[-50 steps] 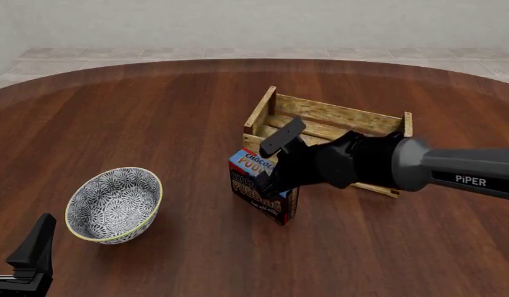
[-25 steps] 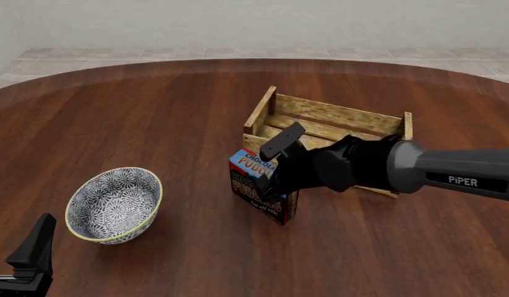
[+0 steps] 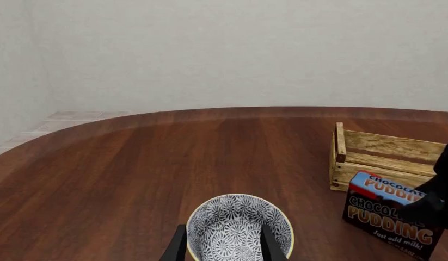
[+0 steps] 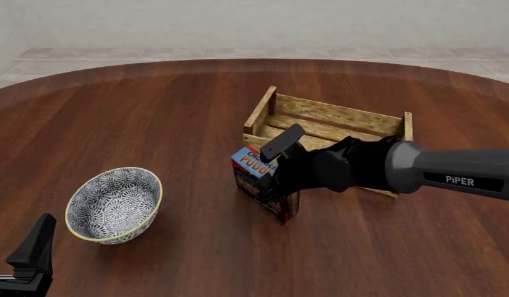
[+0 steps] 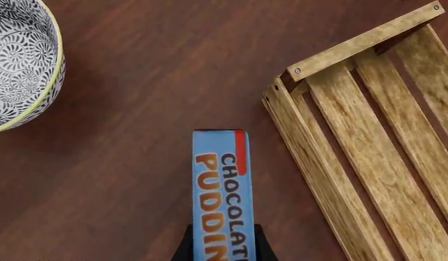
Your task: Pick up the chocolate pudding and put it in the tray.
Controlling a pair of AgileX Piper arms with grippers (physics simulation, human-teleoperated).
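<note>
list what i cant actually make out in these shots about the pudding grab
- Front view: the right claw and arm cover most of the chocolate pudding, so whether its base has left the table is unclear.
- Right wrist view: the bottom edge cuts off the fingers and the carton's near end.
- Left wrist view: the pudding's right side is hidden by the dark right arm.
- Front view: the arm hides the tray's near rail.

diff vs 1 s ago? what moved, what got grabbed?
The right gripper closed in on the chocolate pudding and now has its fingers on both sides of the box; the box has shifted slightly right, toward the tray, and looks barely lifted. Tray, bowl and left gripper are unchanged.
</note>
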